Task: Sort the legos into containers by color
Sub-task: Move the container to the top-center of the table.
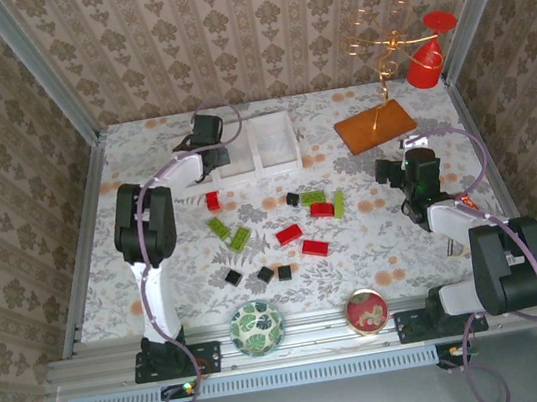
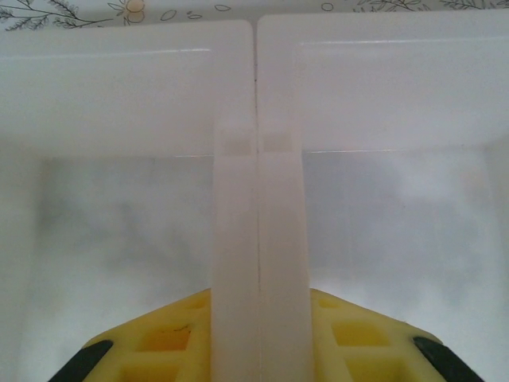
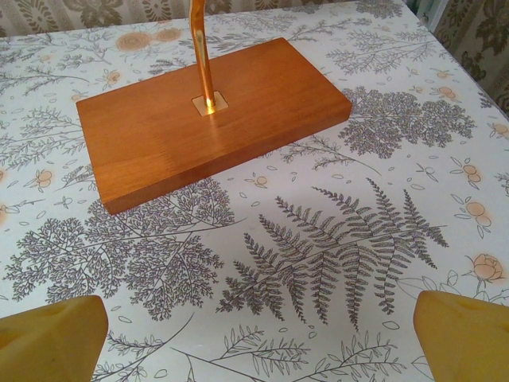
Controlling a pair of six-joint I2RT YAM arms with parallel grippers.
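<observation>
The containers are a white tray at the back of the table. My left gripper reaches over the tray's left part. In the left wrist view its yellow fingers are shut on the upright white wall between two compartments of the tray. The legos lie loose on the cloth in front: red ones, lime green ones and small black ones. My right gripper stands open at the right, above bare cloth, its yellow fingers far apart with nothing between them.
An orange-brown wooden board with a gold wire stand lies just ahead of the right gripper, also at the back right. A green patterned bowl and a red bowl sit at the near edge. Papered walls close three sides.
</observation>
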